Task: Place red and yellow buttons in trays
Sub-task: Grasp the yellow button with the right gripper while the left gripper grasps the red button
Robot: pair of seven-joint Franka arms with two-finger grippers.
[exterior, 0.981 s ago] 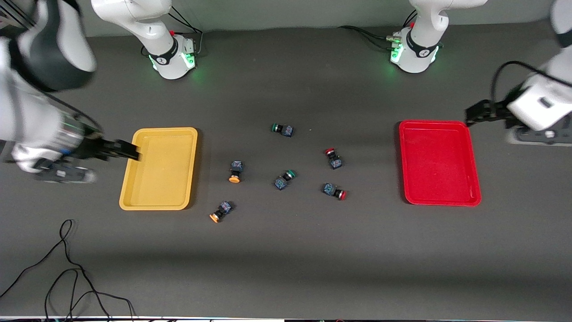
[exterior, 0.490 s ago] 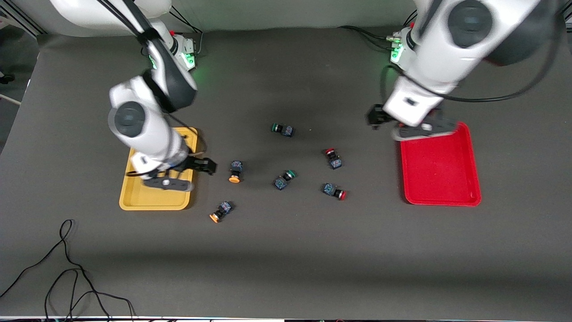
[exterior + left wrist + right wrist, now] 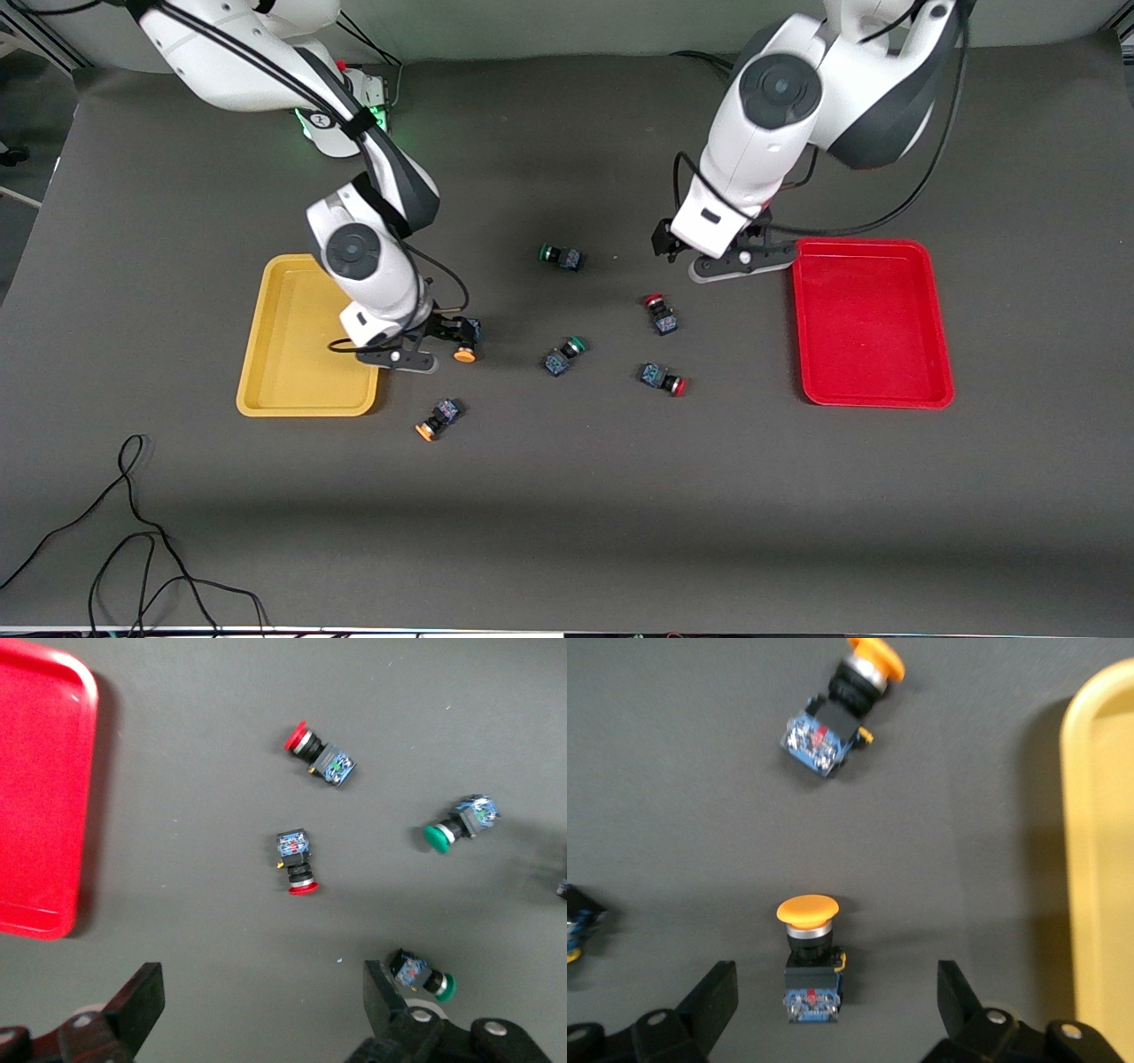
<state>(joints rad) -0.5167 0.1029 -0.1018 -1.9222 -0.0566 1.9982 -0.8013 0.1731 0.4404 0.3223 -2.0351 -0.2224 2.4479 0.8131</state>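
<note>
Clearly the right end effector (image 3: 454,332) was the one closest to a pick: it hung low over the table (image 3: 567,514), just beside the yellow tray (image 3: 266,354), and the nearer-lying yellow button (image 3: 810,957) sat right between its two wide-open fingers (image 3: 713,1001), which held nothing. That button lay on its side, and its long axis ran along the line of reach, with the orange-yellow cap pointing away from the wrist and the dark body toward it, so the fingers stood on both flanks of the body. I judged that a straight descent and a closing would be enough. The second yellow button (image 3: 437,419) lay closer to the front camera, apart from it. The left end effector (image 3: 675,246) hovered beside the red tray (image 3: 873,390), also spread wide and empty. The two red buttons (image 3: 321,753) (image 3: 296,861) lay ahead of it, not yet between its fingers. Both trays were without buttons.
</note>
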